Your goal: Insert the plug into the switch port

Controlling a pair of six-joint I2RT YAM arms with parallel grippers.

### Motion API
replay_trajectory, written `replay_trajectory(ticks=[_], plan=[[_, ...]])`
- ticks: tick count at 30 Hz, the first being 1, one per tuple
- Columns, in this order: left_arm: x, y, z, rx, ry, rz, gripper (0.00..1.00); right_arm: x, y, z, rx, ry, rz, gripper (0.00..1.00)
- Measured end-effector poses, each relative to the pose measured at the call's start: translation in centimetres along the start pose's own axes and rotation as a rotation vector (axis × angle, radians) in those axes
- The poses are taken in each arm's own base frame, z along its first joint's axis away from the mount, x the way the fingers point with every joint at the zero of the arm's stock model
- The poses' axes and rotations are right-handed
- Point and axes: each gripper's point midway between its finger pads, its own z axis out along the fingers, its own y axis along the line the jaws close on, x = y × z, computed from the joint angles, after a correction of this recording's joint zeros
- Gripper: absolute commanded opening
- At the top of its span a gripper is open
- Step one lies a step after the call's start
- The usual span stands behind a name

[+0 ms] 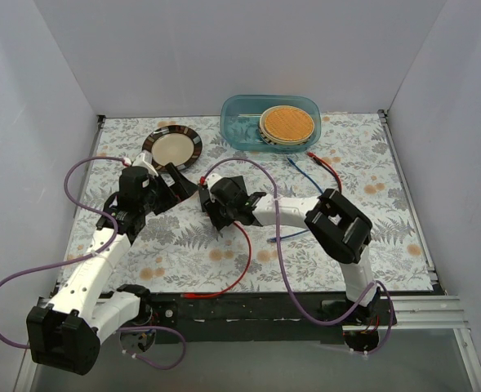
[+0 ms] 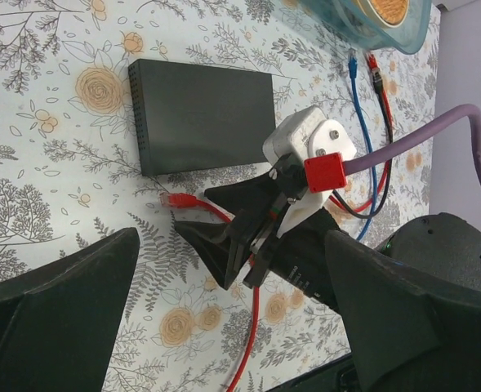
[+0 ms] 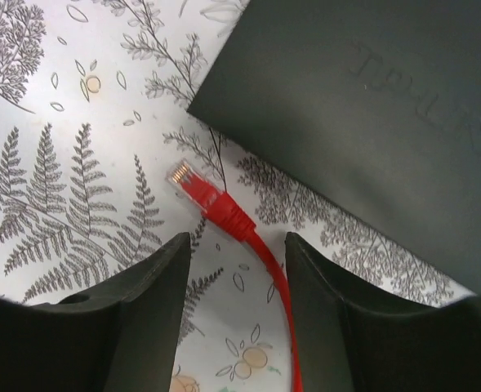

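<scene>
The switch (image 2: 203,114) is a flat dark grey box lying on the floral cloth; it also fills the upper right of the right wrist view (image 3: 371,122). I cannot see its port. The red plug (image 3: 193,189) with a clear tip lies on the cloth just beside the box edge, and it also shows in the left wrist view (image 2: 179,200). My right gripper (image 3: 238,245) is open, its jaws on either side of the red cable (image 3: 264,261) just behind the plug, not touching it. My left gripper (image 2: 232,327) is open and empty, a little left of the right gripper (image 1: 218,214).
A round plate (image 1: 172,148) sits at the back left. A blue-green tub (image 1: 270,122) holding a woven disc stands at the back centre. A blue cable (image 1: 305,175) and another red cable (image 1: 326,167) lie to the right. The red cable (image 1: 244,253) runs to the near edge.
</scene>
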Motion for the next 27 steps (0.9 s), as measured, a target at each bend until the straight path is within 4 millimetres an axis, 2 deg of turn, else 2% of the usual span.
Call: replay_trajectory(ticks=[1,3,4,5,7,13,16,20,22,24,27], plan=[[0.0,0.1,0.0,-0.004,0.000,0.001,0.98,-0.3,0.1,0.3,-0.004,-0.007,0.000,0.52],[0.0,0.3,-0.1,-0.017,0.001,0.004,0.98,-0.7,0.2,0.7,-0.013,-0.017,0.002,0.38],[0.0,0.4,-0.1,-0.022,0.000,0.004,0.98,-0.8,0.1,0.8,-0.014,-0.019,0.000,0.28],[-0.1,0.4,-0.1,-0.027,-0.002,0.005,0.98,-0.9,0.2,1.0,-0.018,-0.022,-0.004,0.13],[-0.2,0.6,-0.1,-0.035,-0.006,0.007,0.98,-1.2,0.2,1.4,-0.019,-0.028,-0.014,0.01],[-0.4,1.2,-0.2,-0.075,-0.018,0.009,0.98,-1.4,0.2,1.6,-0.021,-0.041,-0.010,0.01],[-0.7,1.3,-0.5,-0.092,-0.024,0.012,0.98,-0.5,0.2,0.6,-0.034,-0.034,-0.010,0.01],[-1.1,1.0,-0.7,-0.088,-0.035,0.017,0.98,1.6,0.0,-2.3,-0.048,-0.001,-0.002,0.01],[-1.1,0.8,-0.7,-0.077,-0.029,0.022,0.98,1.8,-0.1,-4.3,-0.049,-0.008,0.011,0.01],[-0.9,0.3,-0.8,-0.053,-0.021,0.025,0.98,0.9,-0.1,-6.7,-0.049,-0.047,0.025,0.01],[-0.9,-0.5,-0.9,-0.012,-0.015,0.025,0.98,-1.5,-0.1,-9.8,-0.044,-0.136,0.052,0.01]])
